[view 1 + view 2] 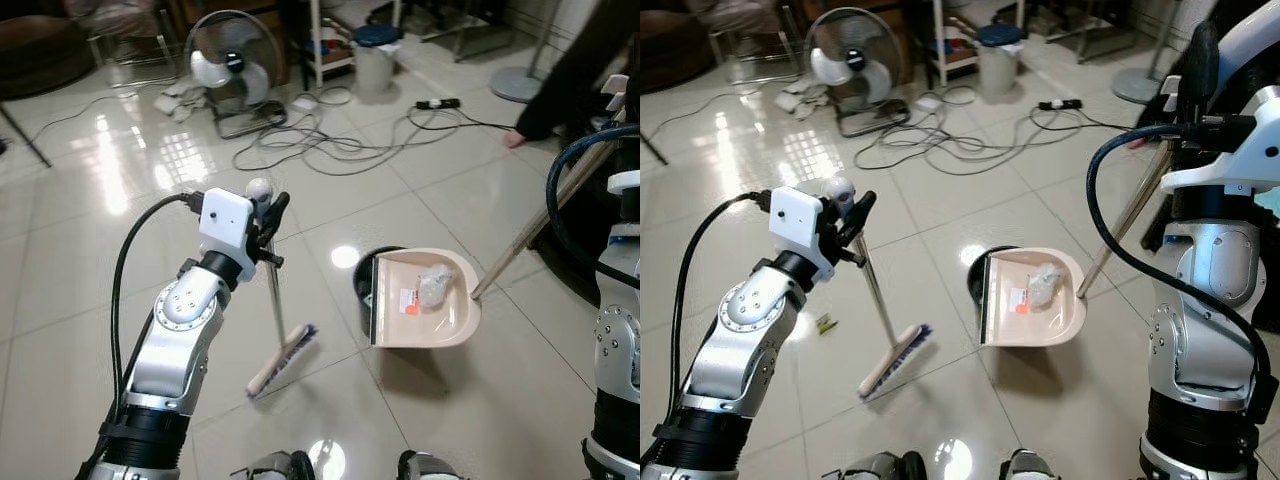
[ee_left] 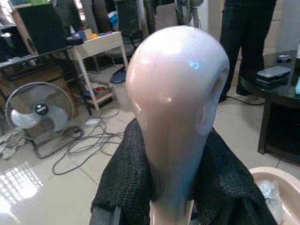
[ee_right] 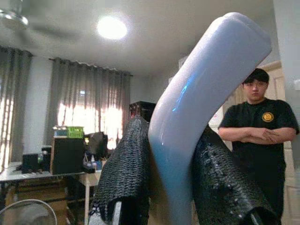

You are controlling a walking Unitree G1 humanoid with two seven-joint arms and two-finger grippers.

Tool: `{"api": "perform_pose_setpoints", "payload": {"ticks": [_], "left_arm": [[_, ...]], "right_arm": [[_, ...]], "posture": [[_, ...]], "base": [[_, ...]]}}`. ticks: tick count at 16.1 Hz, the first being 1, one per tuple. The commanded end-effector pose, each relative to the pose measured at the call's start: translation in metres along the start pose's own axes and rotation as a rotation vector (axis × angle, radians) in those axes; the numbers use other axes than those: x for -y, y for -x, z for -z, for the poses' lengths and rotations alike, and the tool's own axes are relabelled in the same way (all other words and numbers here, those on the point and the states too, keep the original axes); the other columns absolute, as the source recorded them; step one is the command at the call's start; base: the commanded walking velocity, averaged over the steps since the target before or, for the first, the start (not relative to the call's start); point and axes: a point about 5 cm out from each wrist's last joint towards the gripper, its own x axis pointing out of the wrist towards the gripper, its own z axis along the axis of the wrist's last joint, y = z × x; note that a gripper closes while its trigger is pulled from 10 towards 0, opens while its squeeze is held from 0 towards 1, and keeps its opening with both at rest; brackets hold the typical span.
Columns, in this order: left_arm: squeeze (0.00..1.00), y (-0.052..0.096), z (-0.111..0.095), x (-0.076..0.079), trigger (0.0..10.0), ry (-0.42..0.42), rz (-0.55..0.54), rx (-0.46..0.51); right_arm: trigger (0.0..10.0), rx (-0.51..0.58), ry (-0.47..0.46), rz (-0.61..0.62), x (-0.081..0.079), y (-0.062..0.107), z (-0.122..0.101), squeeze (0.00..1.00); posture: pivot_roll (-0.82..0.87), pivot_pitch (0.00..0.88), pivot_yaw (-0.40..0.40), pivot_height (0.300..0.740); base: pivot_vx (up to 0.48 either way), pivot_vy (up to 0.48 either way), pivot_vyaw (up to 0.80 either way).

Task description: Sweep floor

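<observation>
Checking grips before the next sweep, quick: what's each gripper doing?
Left gripper: shut on the broom handle.
Right gripper: shut on the dustpan handle.

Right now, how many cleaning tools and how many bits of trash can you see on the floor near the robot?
Brooms: 1, the broom, its handle held by the left gripper.
Dustpans: 1, the dustpan, its handle held by the right gripper.
Trash bits: 3, a crumpled wrapper and an orange scrap in the pan, a small scrap on the tiles.
Total: 5.

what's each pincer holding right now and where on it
Left pincer grips the broom at the rounded top of its handle. Right pincer grips the dustpan by the curved top end of its long handle.
</observation>
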Motion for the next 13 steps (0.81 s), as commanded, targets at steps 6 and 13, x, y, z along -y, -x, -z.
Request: {"api": "perform_pose_setpoints", "payload": {"ticks": [6,13], "left_arm": [[0.00,0.0011,-0.0093,0.0001,10.0,-0.011,0.014,0.043],[0.00,0.0034,-0.0074,0.0020,10.0,-0.004,0.021,0.046]], "right_arm": [[10.0,0.051,-0.007,0.009,0.0009,-0.0023,-0.0129,0.00],[10.0,0.048,-0.011,-0.001,0.0002,-0.0018,-0.0142,0.00]], "posture": [[-0.04,0.109,0.114,0.740],[-0.05,0.089,0.105,0.740]], "base": [[0.353,0.000,0.00],[0.372,0.000,0.00]]}}
